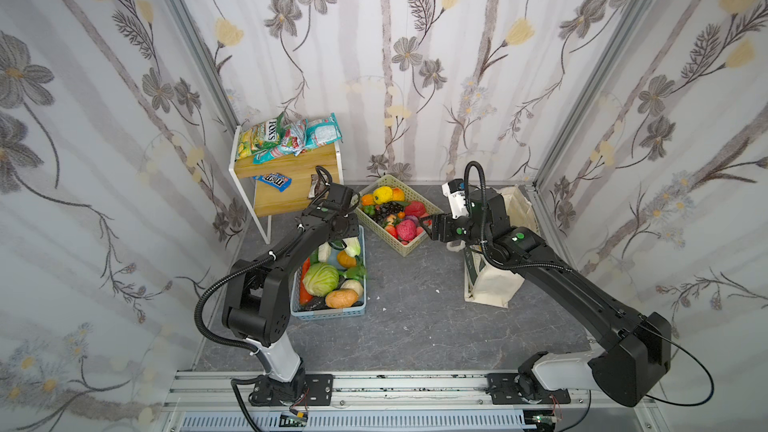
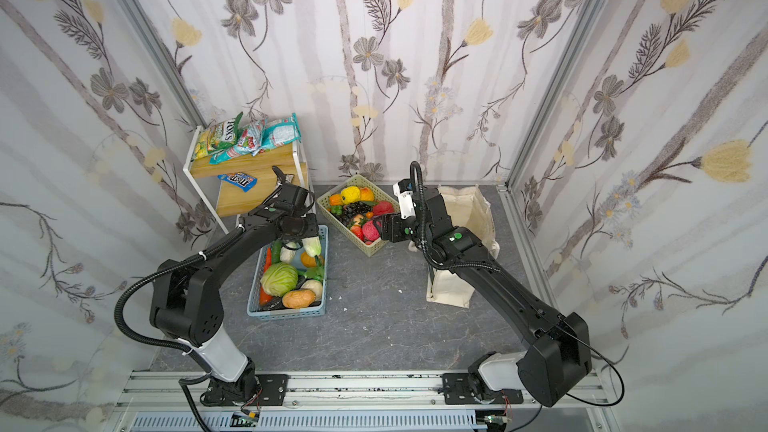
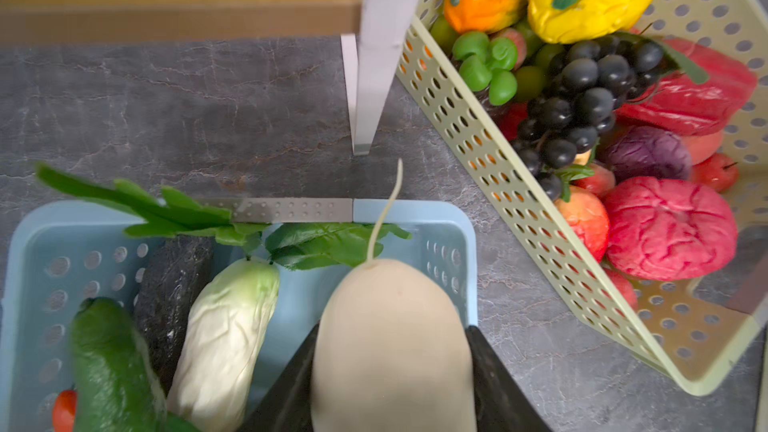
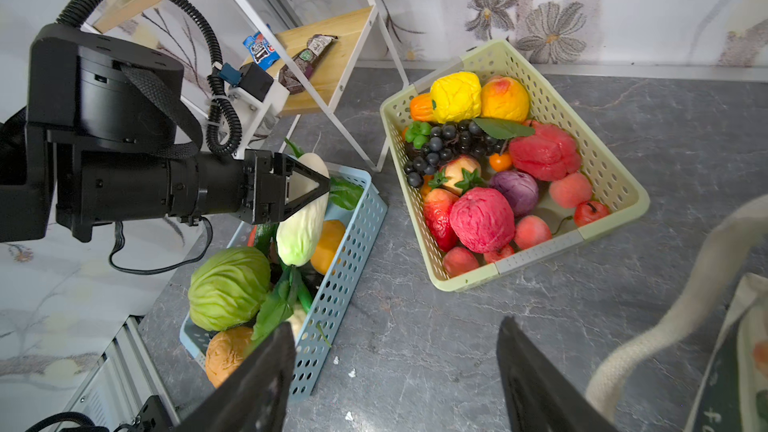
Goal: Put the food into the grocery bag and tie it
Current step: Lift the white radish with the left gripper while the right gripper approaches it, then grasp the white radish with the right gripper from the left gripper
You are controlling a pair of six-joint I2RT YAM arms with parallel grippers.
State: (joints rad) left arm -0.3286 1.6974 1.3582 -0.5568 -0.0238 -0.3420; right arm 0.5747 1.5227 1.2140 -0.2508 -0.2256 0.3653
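Your wooden shelf (image 1: pixel 291 158) at left carries a green-yellow FOX'S packet (image 1: pixel 261 140) up top, with a blue M&M's packet (image 1: pixel 274 182) and a brown bar wrapper (image 4: pixel 309 58) below. Your left gripper (image 4: pixel 320 185) clamps one white radish (image 3: pixel 390 326) above the light blue basket (image 1: pixel 328 314). Beside it sits the beige basket (image 1: pixel 409 249) of fruit, one dark grape bunch (image 4: pixel 453 143) among them. Your right gripper (image 4: pixel 395 326) hangs at its edge, jaws wide and empty. The cream grocery bag (image 1: pixel 492 284) stands upright at far right, its script unreadable. There are two baskets and one bag on the grey marbled tabletop (image 1: pixel 415 309), with floral-papered walls around.
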